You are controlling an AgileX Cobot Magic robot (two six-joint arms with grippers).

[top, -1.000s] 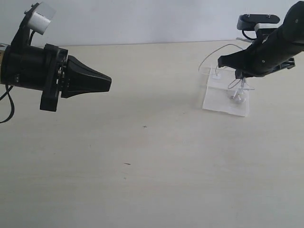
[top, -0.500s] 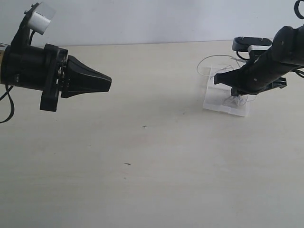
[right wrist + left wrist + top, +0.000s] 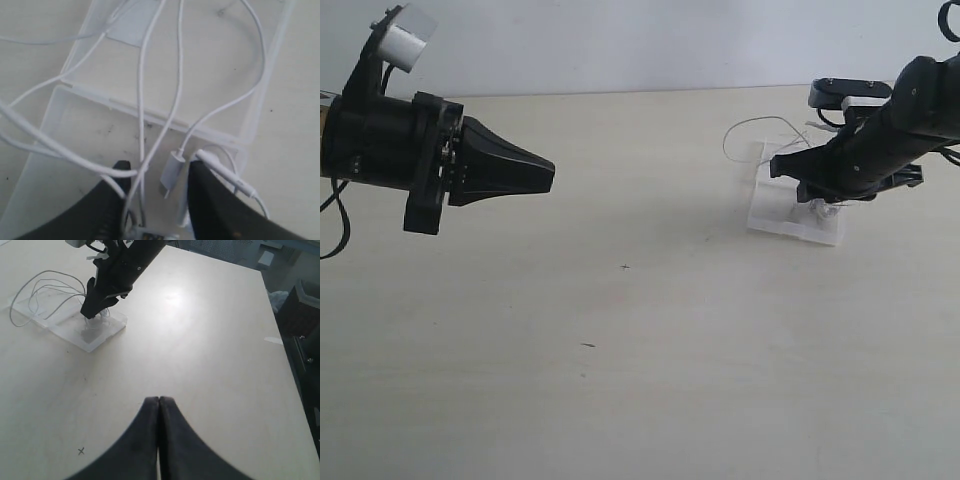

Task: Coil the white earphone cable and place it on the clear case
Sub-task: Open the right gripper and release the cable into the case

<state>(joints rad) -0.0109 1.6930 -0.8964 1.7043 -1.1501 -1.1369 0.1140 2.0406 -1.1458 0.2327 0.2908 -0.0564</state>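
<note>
Right tool sits low over clear case, upper right of exterior frame, jaws parted, apparently gripping nothing, so white earphone cable settles there, one loop overhanging counter; left tool shut, empty, parked clear.

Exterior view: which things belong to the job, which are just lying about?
Job: white earphone cable, clear case, right gripper over the case.
Lying about: left gripper, shut and off to the side; small dark marks on the table.
</note>
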